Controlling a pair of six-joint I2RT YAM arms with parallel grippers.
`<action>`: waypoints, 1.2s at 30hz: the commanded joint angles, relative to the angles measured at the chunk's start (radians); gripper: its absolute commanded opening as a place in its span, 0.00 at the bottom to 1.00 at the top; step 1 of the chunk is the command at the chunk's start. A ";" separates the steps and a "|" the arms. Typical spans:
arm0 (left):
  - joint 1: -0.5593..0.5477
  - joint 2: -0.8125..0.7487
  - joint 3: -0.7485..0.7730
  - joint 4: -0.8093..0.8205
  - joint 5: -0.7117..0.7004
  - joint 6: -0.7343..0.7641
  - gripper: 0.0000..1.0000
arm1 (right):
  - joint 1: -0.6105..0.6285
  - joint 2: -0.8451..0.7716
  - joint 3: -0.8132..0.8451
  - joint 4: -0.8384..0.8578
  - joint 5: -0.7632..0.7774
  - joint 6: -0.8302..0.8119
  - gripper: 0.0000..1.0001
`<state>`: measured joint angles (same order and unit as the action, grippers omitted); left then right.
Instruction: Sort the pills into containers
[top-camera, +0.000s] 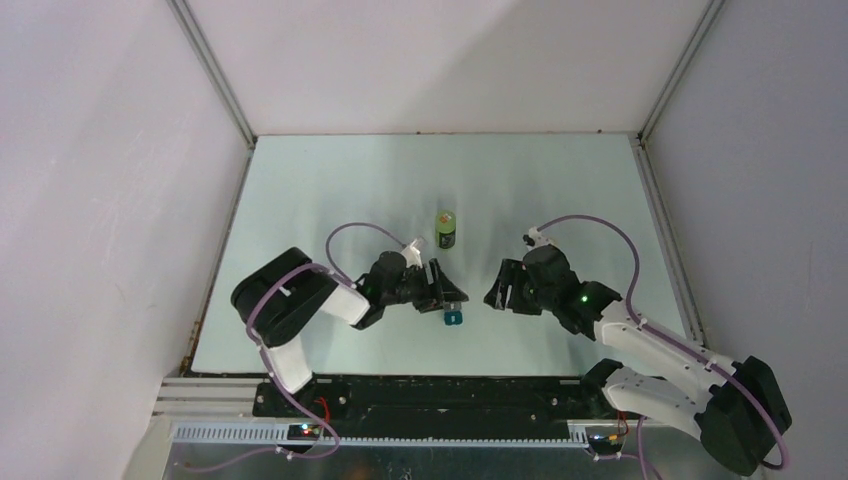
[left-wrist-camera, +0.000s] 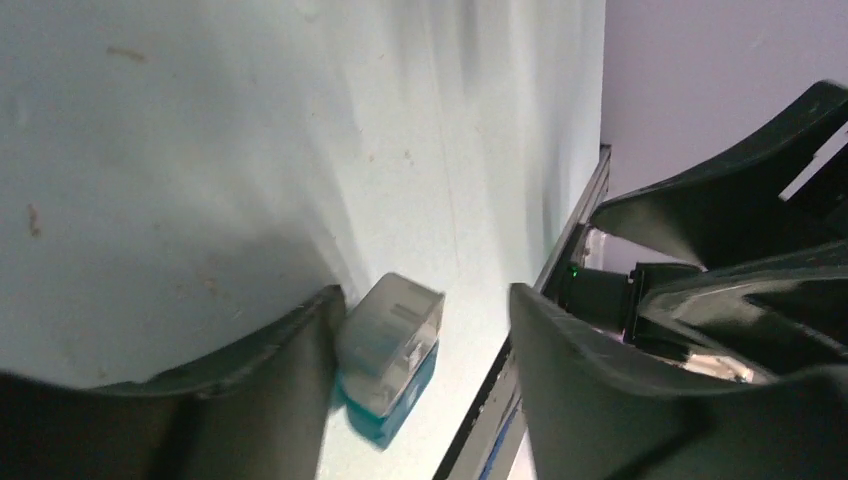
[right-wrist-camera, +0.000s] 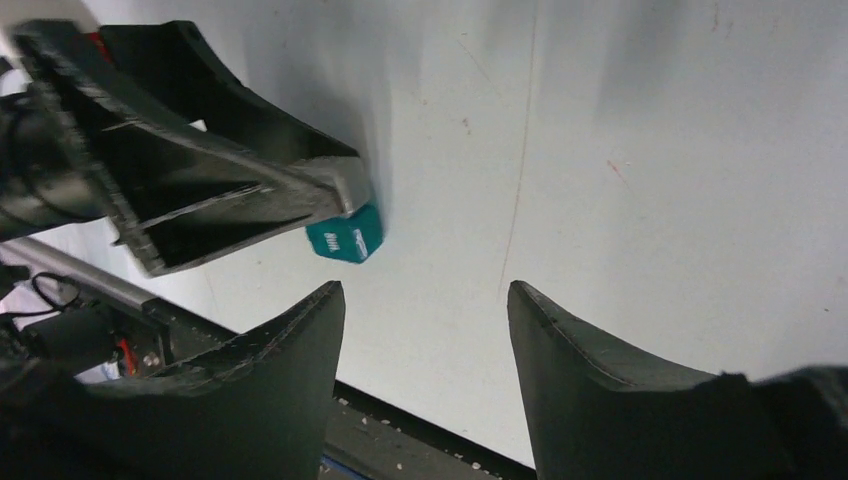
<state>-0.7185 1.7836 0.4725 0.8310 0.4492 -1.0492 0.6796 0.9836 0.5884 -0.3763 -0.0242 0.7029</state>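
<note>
Status as I read it from the three feeds.

1. The left gripper (left-wrist-camera: 425, 300) is low over the pale table (top-camera: 330, 190) with its jaws spread wide. A small teal box (left-wrist-camera: 390, 350) with a translucent lid lies on the table between the two fingers. It sits off-centre, close against the inner face of one finger, with open table between it and the other. I cannot confirm contact with the near finger. Nothing is pinched.

2. The right gripper (right-wrist-camera: 425, 295) faces the left one across a short stretch of bare table. Its jaws are also spread, with only table surface between them. In its wrist view the teal box shows just under the tip of a left finger, apart from the right fingers.

3. One container is in view: a lime-green bottle (top-camera: 446, 230) with a dark label. It stands upright on the table, on the far side of the left gripper and clear of both grippers. The teal box lies on the near side — the left gripper's fingers sit between box and bottle in the overhead view.

4. I cannot read the box's contents through its lid.
</note>
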 joint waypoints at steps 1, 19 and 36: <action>-0.006 -0.017 0.012 -0.174 -0.131 0.118 0.83 | 0.024 0.013 -0.007 0.029 0.102 0.003 0.66; -0.011 -0.499 -0.096 -0.602 -0.672 0.180 0.99 | 0.198 0.369 0.208 -0.048 0.376 0.125 0.71; -0.010 -0.795 -0.168 -0.768 -0.844 0.216 0.99 | 0.339 0.740 0.573 -0.280 0.490 0.382 0.71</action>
<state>-0.7273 1.0008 0.3389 0.0555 -0.3565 -0.8532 1.0031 1.6752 1.1076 -0.5911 0.4194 1.0195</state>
